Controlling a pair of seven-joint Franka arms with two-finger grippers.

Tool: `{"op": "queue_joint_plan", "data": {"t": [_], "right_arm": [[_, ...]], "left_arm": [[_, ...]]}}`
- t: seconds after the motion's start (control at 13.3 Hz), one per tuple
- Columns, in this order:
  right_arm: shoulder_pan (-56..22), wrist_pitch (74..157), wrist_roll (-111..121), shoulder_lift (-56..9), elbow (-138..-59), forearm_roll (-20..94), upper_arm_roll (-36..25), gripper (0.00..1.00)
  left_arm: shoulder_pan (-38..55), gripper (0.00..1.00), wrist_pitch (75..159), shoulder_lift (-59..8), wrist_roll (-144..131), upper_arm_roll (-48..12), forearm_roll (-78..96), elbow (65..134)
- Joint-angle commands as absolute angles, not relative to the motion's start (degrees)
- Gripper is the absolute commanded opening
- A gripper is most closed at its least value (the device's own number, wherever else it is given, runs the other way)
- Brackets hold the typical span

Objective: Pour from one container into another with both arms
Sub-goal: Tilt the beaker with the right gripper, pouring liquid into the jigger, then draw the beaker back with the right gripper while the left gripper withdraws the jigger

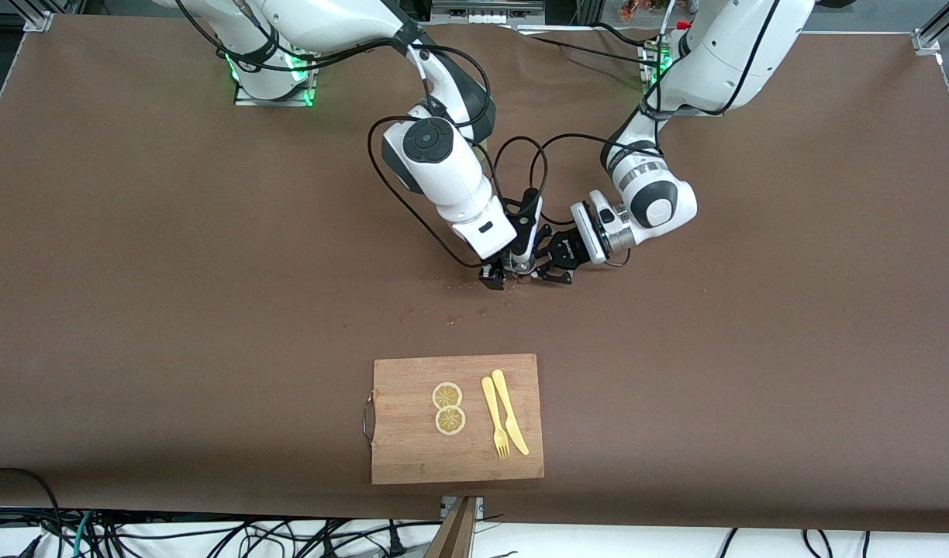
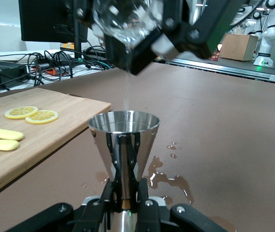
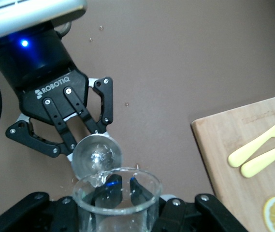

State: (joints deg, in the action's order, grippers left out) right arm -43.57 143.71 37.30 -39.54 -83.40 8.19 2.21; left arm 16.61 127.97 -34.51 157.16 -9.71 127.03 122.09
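a: why's the right gripper tipping the glass cup it's pinching?
b: so water's falling into the jigger below, bc the left gripper is squeezing it upright over the table.

Tilted clear glass cup streams liquid into the upright steel jigger directly beneath it

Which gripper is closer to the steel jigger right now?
Left. The left gripper is shut on the jigger, holding it upright. The right gripper is just above it, tipping the glass cup so liquid streams into the jigger.
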Motion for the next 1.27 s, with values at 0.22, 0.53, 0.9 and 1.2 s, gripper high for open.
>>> {"op": "queue_joint_plan", "data": {"t": [0.22,0.53,0.9,1.2], "right_arm": [[-43.24,144.14,36.12,-35.25,-87.54,16.50,2.11,0.14],[-40.70,144.14,36.56,-33.05,-87.45,27.66,2.02,0.14],[-36.14,143.88,44.52,-31.90,-87.45,38.20,1.84,0.15],[-28.24,132.85,66.47,-32.17,-87.28,53.76,1.76,0.15]], "left_arm": [[16.17,0.00,128.14,-32.61,164.27,-10.72,132.28,123.93],[16.00,0.00,128.06,-32.52,164.00,-10.72,132.45,124.10],[9.17,0.00,126.22,-29.97,164.27,-13.26,130.70,127.35],[-1.12,0.00,119.55,-29.88,163.22,-13.98,118.25,129.28]]}}
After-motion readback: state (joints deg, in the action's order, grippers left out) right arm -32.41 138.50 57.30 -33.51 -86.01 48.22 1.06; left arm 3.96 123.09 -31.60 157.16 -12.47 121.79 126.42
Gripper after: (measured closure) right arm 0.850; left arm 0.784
